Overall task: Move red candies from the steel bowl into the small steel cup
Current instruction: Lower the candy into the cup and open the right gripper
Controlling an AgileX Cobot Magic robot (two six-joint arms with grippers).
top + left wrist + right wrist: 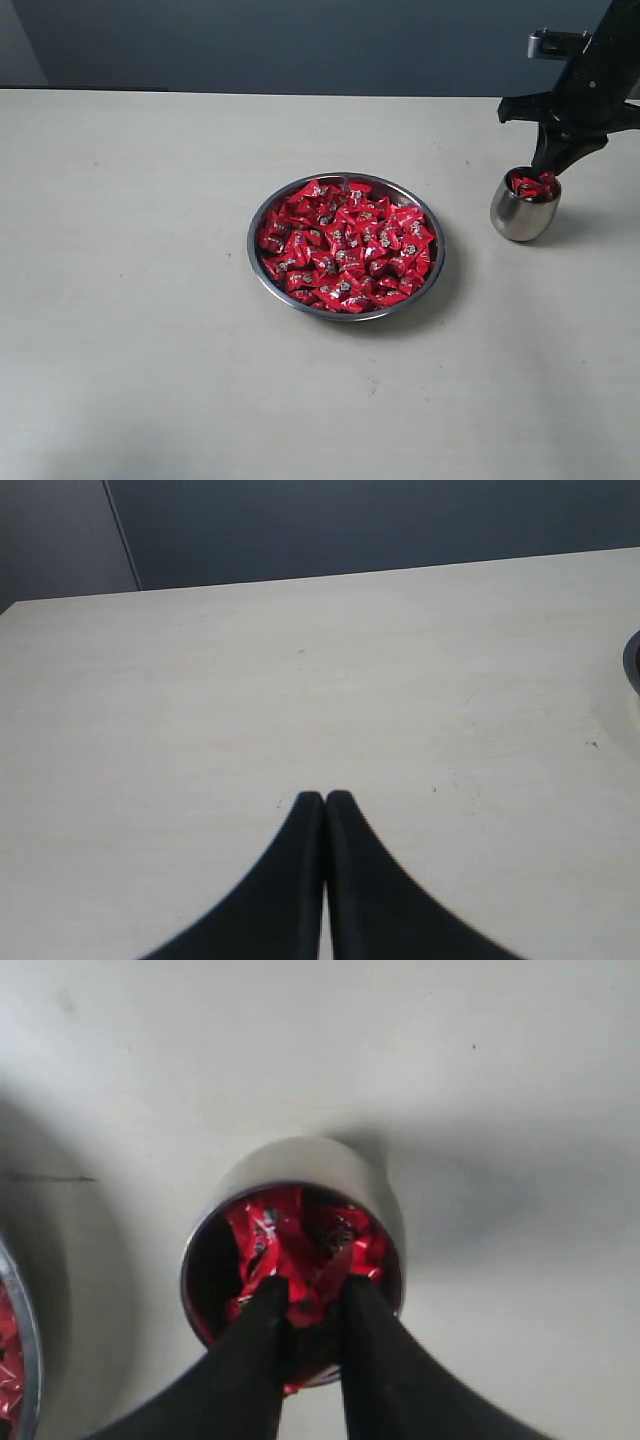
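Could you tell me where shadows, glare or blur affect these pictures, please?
Exterior view: even light, sharp, soft shadow beside the bowl, glints on the candies. Left wrist view: the gripper is a featureless black silhouette. Right wrist view: close fingers blurred, broad shadows around the cup.

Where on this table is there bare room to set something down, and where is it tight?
Bare table: the whole left beside the bowl, the front strip before it and the back strip behind it. Crowded: the right, where the right gripper dips into the cup of candies; the bowl-to-cup gap is narrow.
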